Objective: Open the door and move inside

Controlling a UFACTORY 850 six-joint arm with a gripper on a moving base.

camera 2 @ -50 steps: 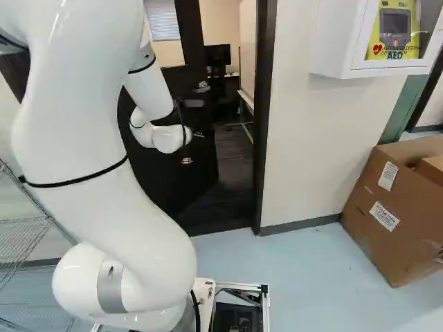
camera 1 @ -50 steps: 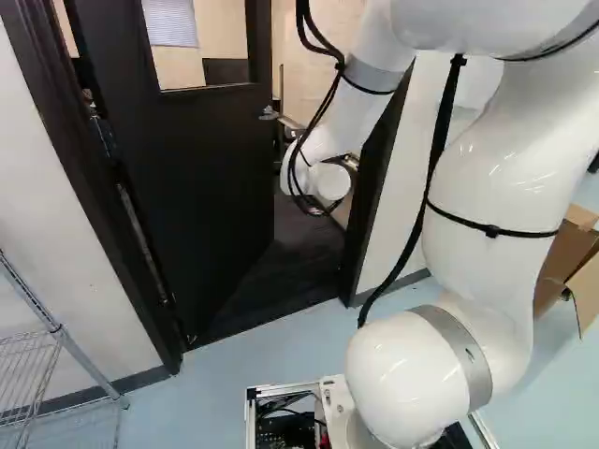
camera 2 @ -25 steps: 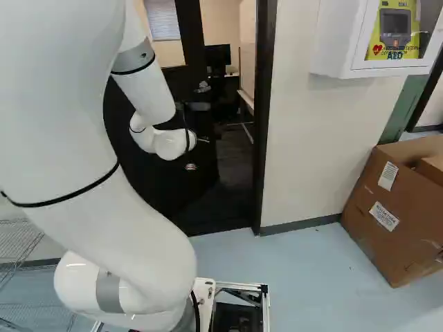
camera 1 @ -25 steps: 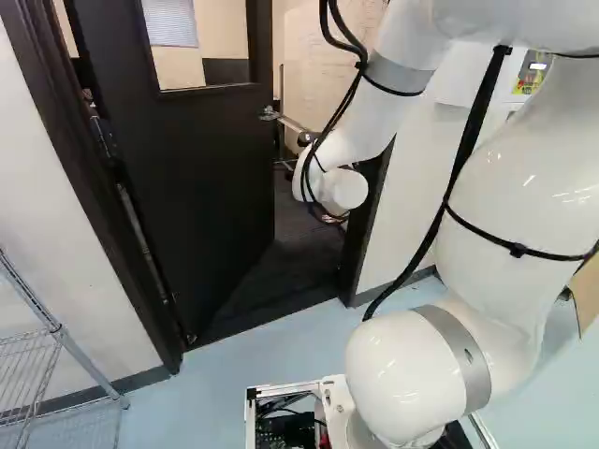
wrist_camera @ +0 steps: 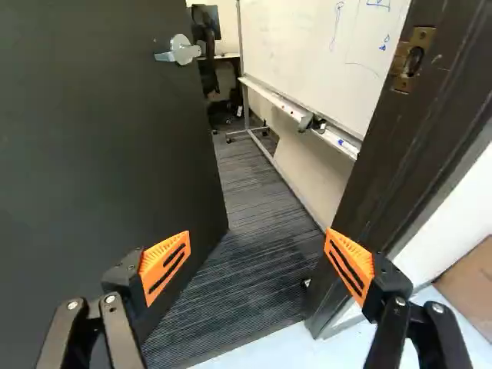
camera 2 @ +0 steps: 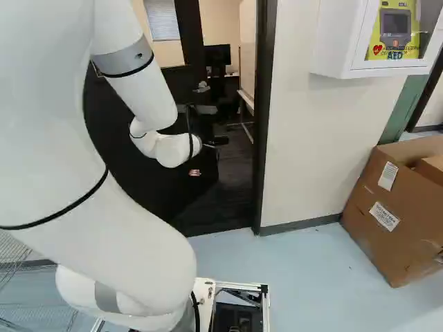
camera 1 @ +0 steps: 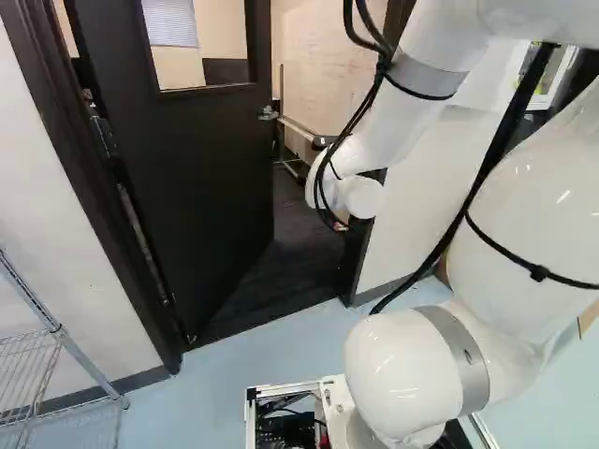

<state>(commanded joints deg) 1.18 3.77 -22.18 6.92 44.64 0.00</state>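
Dark striped carpet (wrist_camera: 261, 246) lies beyond the doorway, where one black door (camera 1: 206, 196) stands ajar. One white wall cabinet (camera 2: 333, 41) holds one defibrillator (camera 2: 396, 26); one cardboard box (camera 2: 381, 221) is open, contents unclear. The arm has swung rightward in the left base view, its hand (camera 2: 208, 158) released, two fingers spread.

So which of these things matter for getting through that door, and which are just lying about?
For the job:
- door, standing partly open
- door handle
- door frame
- open pincer

Just there:
- whiteboard
- cardboard box
- wire shelf
- wall cabinet
- monitor
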